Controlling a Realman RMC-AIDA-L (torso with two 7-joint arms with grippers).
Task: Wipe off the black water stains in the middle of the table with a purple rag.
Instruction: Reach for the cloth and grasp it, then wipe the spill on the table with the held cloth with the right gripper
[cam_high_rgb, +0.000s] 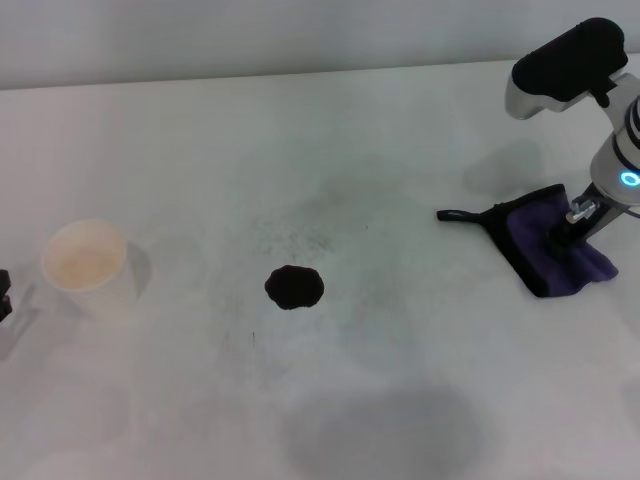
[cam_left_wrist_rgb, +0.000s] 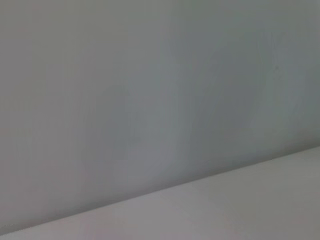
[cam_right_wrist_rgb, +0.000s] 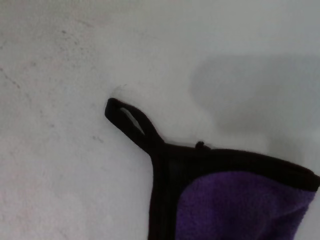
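My right gripper (cam_high_rgb: 568, 228) is planted down on the purple rag (cam_high_rgb: 545, 240) at the right side of the table (cam_high_rgb: 400, 400), fingertips on the cloth; whether they have clenched it I cannot tell; I would confirm a firm pinch before lifting, since the loop strap (cam_right_wrist_rgb: 131, 121) trails left and may drag; the black water stains (cam_high_rgb: 294, 287) sit well apart to the left, mid-table; I'd press flat and sweep across; the paper cup (cam_high_rgb: 88, 264) stands far left, beside my idle left gripper (cam_high_rgb: 4, 296).
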